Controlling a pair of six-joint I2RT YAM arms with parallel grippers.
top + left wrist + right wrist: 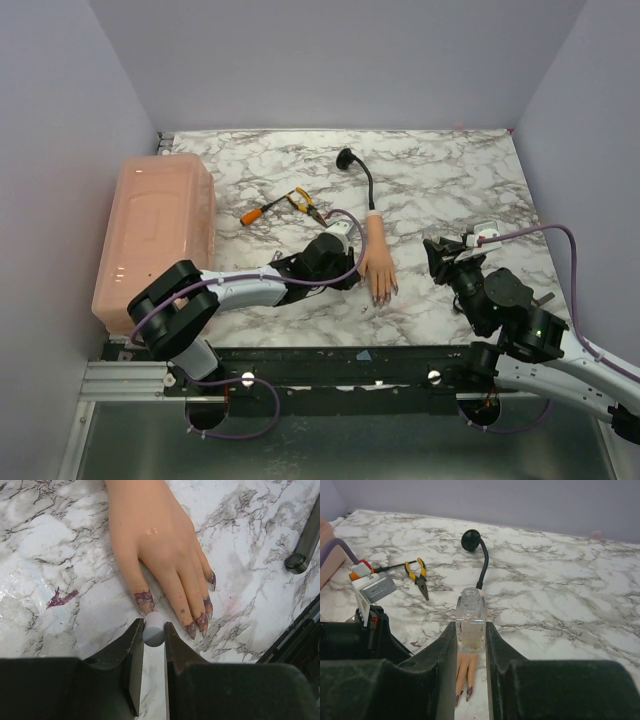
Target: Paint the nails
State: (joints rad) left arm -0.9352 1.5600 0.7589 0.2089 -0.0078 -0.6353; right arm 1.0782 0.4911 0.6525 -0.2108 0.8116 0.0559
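The flesh-coloured mannequin hand (pixel 378 262) lies palm down on the marble table, fingers towards me. Its nails (pixel 191 629) are dark purplish, with paint smeared over the fingertips and the thumb nail (pixel 144 597). My left gripper (pixel 348 268) is beside the hand's thumb side. In the left wrist view it (pixel 153 626) is shut on a small white-grey round brush cap (pixel 153 629) right at the thumb tip; the brush itself is hidden. My right gripper (pixel 447 254) stands to the right of the hand, shut (pixel 471 629) on an open clear polish bottle (pixel 471 616), held upright.
A black gooseneck stand (pixel 347 159) runs from the hand's wrist towards the back. Yellow pliers (pixel 303 203) and an orange-handled screwdriver (pixel 254 213) lie behind the left arm. A pink lidded box (pixel 155 235) stands at the left. A purple paint smear (pixel 61 599) marks the table.
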